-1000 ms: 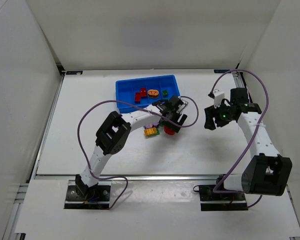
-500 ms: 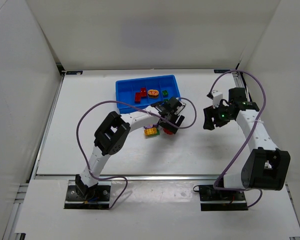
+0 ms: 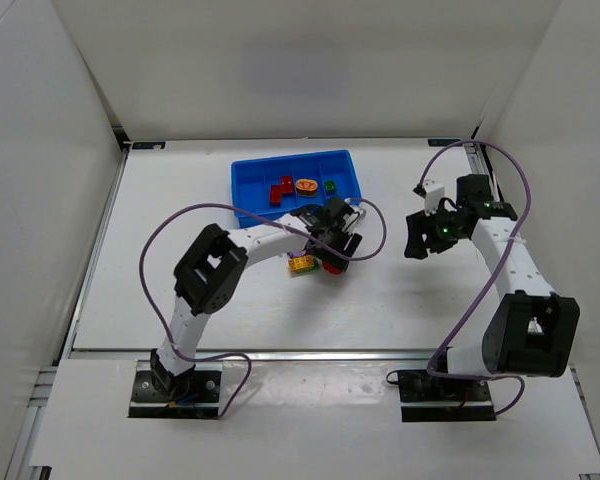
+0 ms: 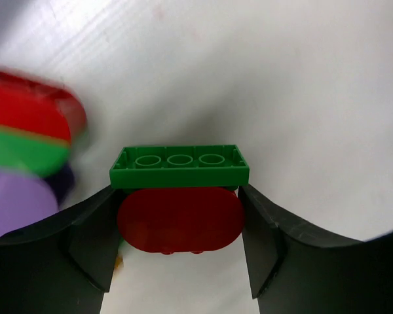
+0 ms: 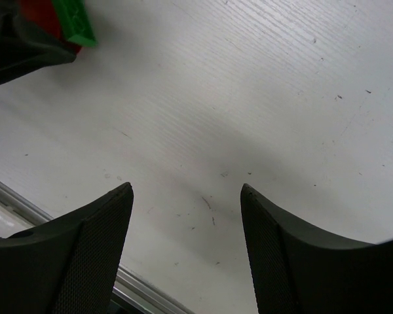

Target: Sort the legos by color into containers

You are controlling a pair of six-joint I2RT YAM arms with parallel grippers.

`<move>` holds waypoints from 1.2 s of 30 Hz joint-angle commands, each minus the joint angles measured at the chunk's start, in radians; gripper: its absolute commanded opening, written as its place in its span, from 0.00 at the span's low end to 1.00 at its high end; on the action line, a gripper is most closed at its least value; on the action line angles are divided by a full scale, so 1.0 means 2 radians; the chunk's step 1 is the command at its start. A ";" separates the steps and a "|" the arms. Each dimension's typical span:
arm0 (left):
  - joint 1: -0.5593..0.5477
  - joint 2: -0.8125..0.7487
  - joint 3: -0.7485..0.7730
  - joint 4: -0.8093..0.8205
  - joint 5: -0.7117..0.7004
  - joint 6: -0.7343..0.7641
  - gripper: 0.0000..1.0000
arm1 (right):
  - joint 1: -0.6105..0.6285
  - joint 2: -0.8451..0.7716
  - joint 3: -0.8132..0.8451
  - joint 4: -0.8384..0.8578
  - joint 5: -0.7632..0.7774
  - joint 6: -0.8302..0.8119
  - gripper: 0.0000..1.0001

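Observation:
My left gripper (image 3: 332, 252) (image 4: 177, 196) is low over the table, just in front of the blue tray (image 3: 242, 172). Its fingers (image 4: 85, 242) press both ends of a red oval lego (image 4: 180, 219), and a green studded lego (image 4: 179, 167) lies against that oval's far side. To the left is a blurred pile of red (image 4: 26, 111), green (image 4: 23, 149) and purple (image 4: 16, 199) ovals. A yellow lego (image 3: 301, 264) lies beside it. The tray's containers hold red legos (image 3: 279, 190), an orange oval (image 3: 306, 185) and a green lego (image 3: 330, 186). My right gripper (image 3: 417, 240) (image 5: 185, 190) hovers open over bare table.
The white table is walled at the back and on both sides. A metal rail (image 5: 150, 294) runs along the table's edge below my right gripper. Purple cables loop off both arms (image 3: 180, 225). The green lego (image 5: 78, 23) and my left gripper's finger (image 5: 19, 55) show in the right wrist view's top left corner.
My left gripper has moved slightly to the front and left toward the lego pile and has closed in on the red oval. The right arm has shifted only a little.

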 commanded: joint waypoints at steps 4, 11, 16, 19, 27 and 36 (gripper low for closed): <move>0.019 -0.221 -0.160 0.144 0.119 0.039 0.40 | 0.000 0.039 0.050 -0.009 -0.092 0.051 0.71; 0.026 -0.291 -0.226 0.156 0.132 0.088 0.40 | 0.039 0.064 0.071 0.016 -0.167 0.167 0.73; 0.003 -0.308 -0.249 0.177 0.100 0.130 0.39 | 0.060 0.065 0.067 0.038 -0.203 0.262 0.74; -0.005 -0.307 -0.250 0.185 0.083 0.144 0.38 | 0.067 0.070 0.082 0.049 -0.212 0.289 0.75; -0.025 -0.292 -0.240 0.207 0.080 0.152 0.38 | 0.069 0.092 0.110 0.049 -0.215 0.282 0.75; -0.031 -0.265 -0.213 0.222 0.080 0.155 0.38 | 0.101 0.098 0.112 0.038 -0.257 0.249 0.76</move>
